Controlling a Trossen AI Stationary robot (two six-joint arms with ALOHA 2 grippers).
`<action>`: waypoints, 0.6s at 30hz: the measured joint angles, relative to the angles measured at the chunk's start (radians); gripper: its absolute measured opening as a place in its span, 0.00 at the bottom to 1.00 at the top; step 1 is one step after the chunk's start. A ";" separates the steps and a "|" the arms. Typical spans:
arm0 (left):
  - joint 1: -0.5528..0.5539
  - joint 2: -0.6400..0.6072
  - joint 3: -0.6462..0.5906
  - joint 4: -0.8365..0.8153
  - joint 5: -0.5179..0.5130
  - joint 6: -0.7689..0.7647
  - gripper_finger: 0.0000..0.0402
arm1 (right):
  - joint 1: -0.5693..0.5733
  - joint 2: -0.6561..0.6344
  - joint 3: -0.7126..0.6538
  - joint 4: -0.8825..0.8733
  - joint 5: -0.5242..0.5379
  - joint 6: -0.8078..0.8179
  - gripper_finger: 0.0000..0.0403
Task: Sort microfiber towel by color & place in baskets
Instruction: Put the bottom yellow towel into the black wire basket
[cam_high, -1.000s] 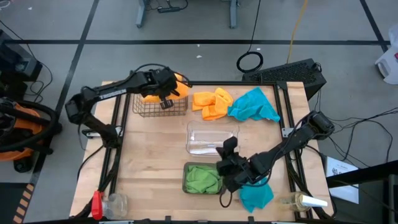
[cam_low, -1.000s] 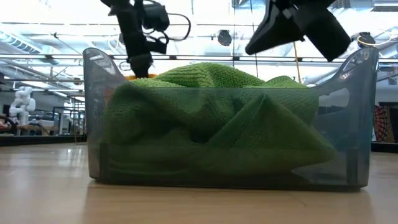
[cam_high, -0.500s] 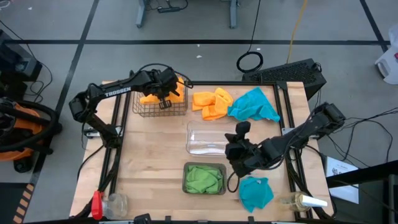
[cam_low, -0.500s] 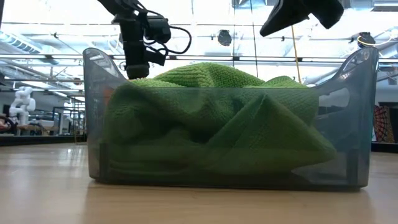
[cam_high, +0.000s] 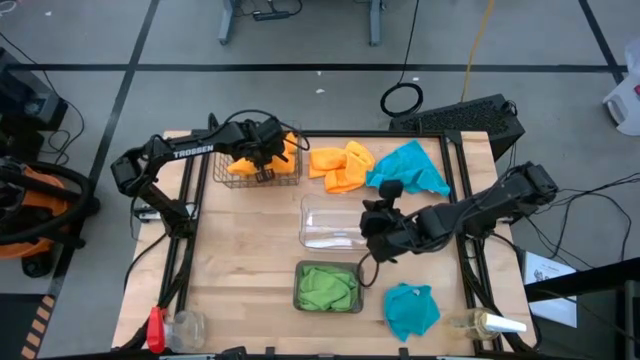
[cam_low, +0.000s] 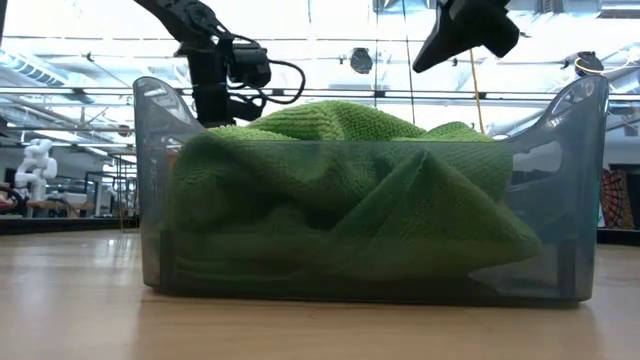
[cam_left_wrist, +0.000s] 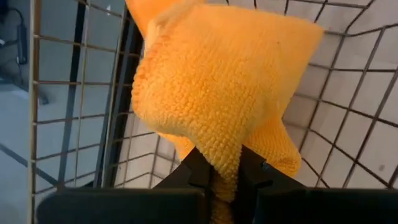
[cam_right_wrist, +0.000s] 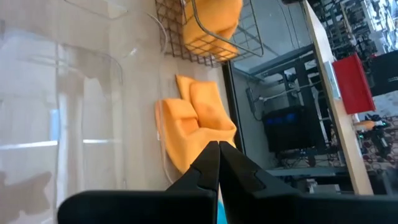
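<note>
The left arm reaches across the far left of the table, its elbow out past the table edge, and the left gripper (cam_high: 262, 160) hangs over the wire basket (cam_high: 226, 178) with its fingers pinched on an orange cloth (cam_left_wrist: 227, 93). That cloth is thick, nubbly terry, bunched into a rough lump that droops into the basket among its thin brown grid wires. The right arm stretches in from the right edge toward the table's middle, forearm nearly level, and the right gripper (cam_high: 372, 228) hovers at the right end of the clear tray (cam_high: 318, 222), its fingers (cam_right_wrist: 211, 163) pressed together on nothing. The clear tray is a glossy rectangle of see-through plastic whose long side runs left to right. Just nearer the front sits the grey tray (cam_high: 300, 300), also lying left to right, smoky and translucent, with green cloth (cam_low: 360, 190) heaped in soft folds above its rim. A second orange cloth (cam_high: 341, 166) lies crumpled on the wood just right of the basket, touching a blue cloth (cam_high: 408, 170) spread wide at the far right. Another blue cloth (cam_high: 411, 309) lies bunched near the front right, beside the grey tray.
</note>
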 joint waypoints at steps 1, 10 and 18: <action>0.000 0.000 0.000 0.005 0.000 -0.003 0.08 | -0.008 0.000 0.000 0.000 -0.003 -0.008 0.00; 0.000 0.000 0.000 0.062 0.051 0.012 0.29 | -0.069 0.000 0.000 0.001 -0.068 -0.025 0.00; 0.000 0.000 0.000 0.062 0.078 0.006 0.57 | -0.087 0.000 0.000 0.002 -0.098 -0.043 0.00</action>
